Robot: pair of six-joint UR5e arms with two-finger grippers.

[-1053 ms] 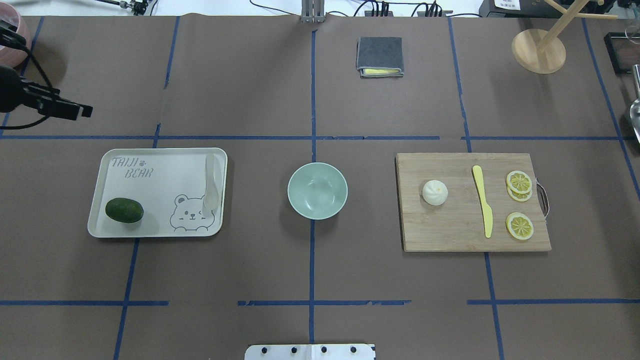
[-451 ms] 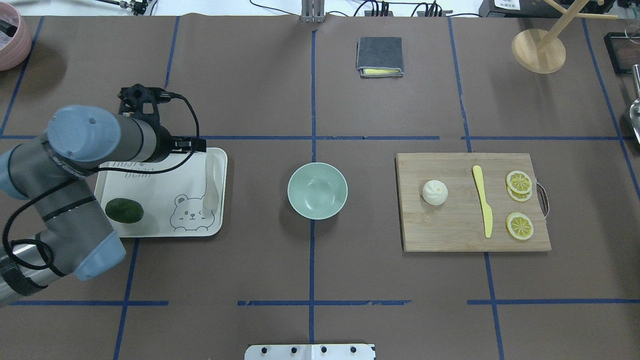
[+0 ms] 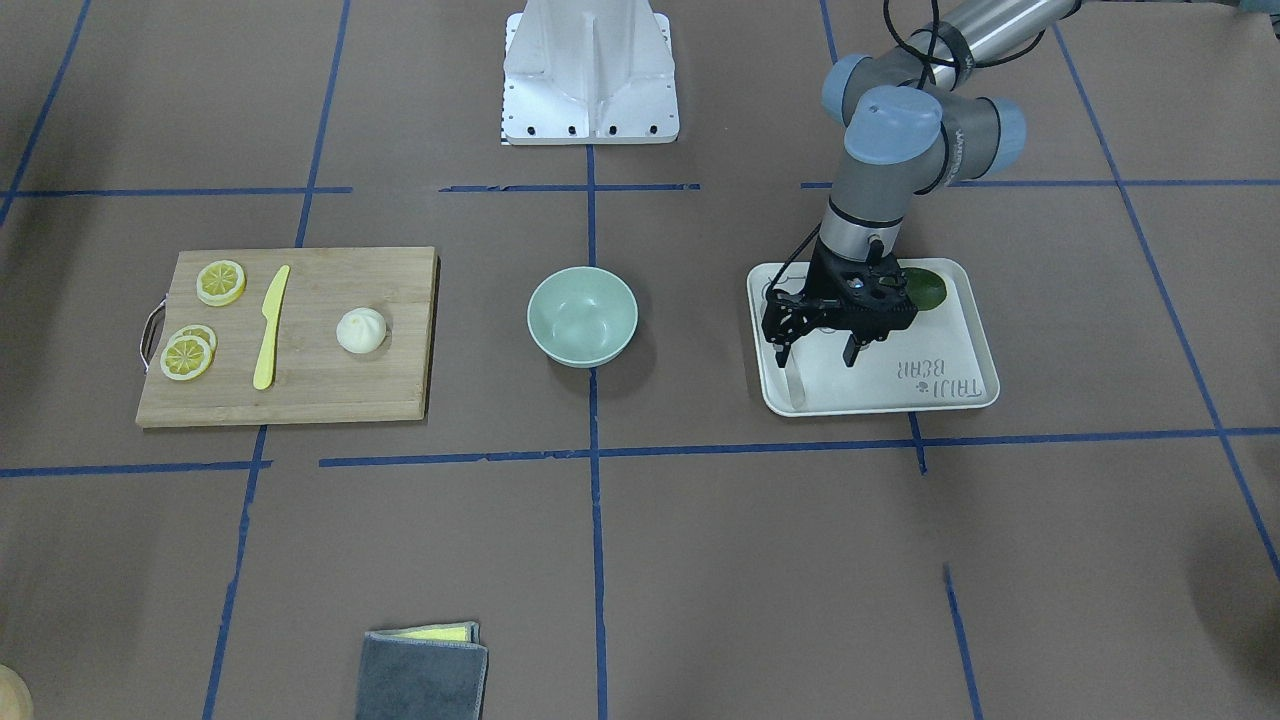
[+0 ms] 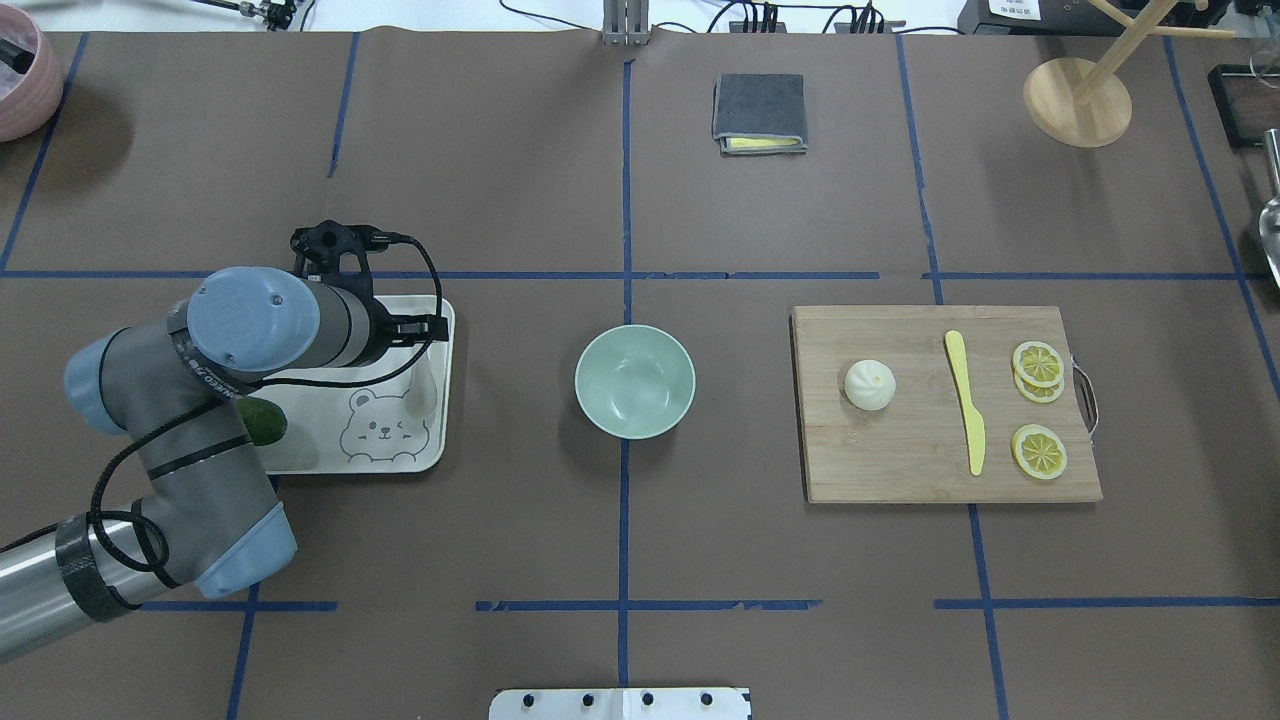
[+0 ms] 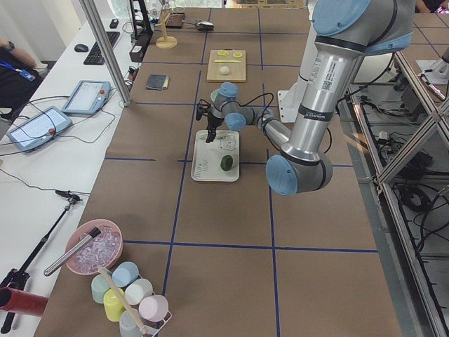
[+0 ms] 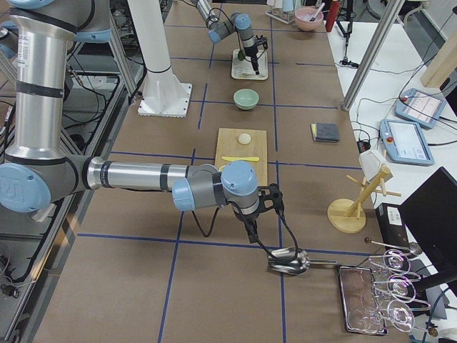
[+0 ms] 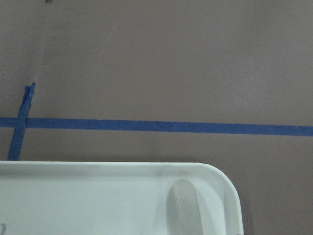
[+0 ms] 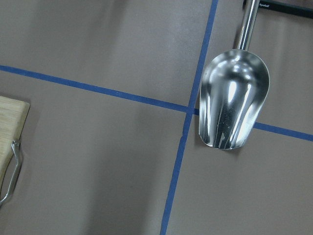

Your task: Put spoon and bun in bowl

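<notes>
Left gripper point(image 3: 816, 354) hovers over white tray point(image 3: 880, 408), fingers spread above spoon point(image 3: 794, 384) lying at tray edge – likely pre-grasp. Bun point(image 4: 870, 385) on cutting board point(image 4: 900, 460); bowl point(image 4: 635, 381) empty on tabletop between. Right gripper point(image 6: 253, 234) – fingers' state: cannot tell.

We count three lemon slices point(image 4: 1039, 451) and one each of bowl point(image 4: 634, 385), bun point(image 4: 870, 385), spoon point(image 4: 422, 398), knife point(image 4: 966, 400), tray point(image 4: 330, 455), cutting board point(image 4: 900, 460), green fruit point(image 3: 928, 290).

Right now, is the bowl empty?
Empty. The bowl shows only its bare green inside; the bun sits on the cutting board, the spoon on the tray.
</notes>
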